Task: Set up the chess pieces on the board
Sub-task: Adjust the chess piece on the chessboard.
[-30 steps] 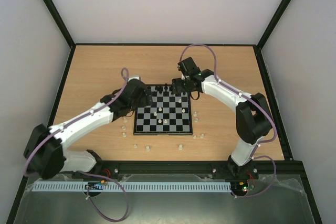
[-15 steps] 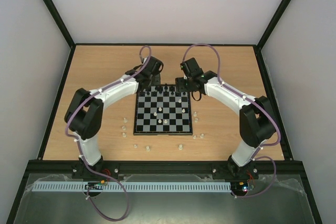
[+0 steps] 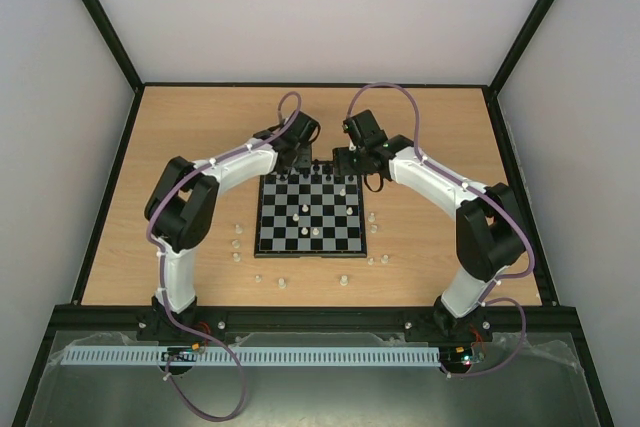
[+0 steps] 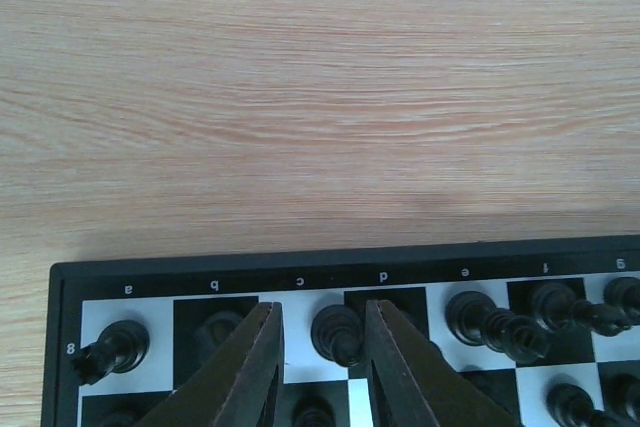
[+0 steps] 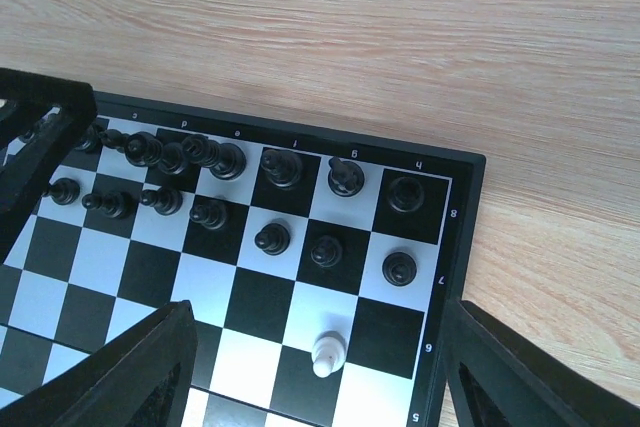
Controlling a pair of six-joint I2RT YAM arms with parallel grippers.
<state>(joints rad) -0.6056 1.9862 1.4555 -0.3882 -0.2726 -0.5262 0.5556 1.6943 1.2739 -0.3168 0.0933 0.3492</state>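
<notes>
Chess pieces (image 5: 228, 159) in black crowd the two far rows of the board (image 3: 258, 247), several of them bunched and leaning rather than centred on their squares. One black piece (image 4: 338, 335) stands upright on the far row, directly between the fingers of the left tool (image 4: 322, 307), which is released: there is a gap on either side, narrower at one finger. This arm is clearly the nearer one. The far rim lies just beyond the piece, with bare table (image 3: 180, 147) past it, so lifting looks the freest way out. Neighbours on the row sit apart on one side, close on the other. The right tool (image 5: 318, 312) hangs spread wide over the opposite far corner, nothing between its fingers. Loose white pieces (image 3: 282, 282) lie off the near edge.
</notes>
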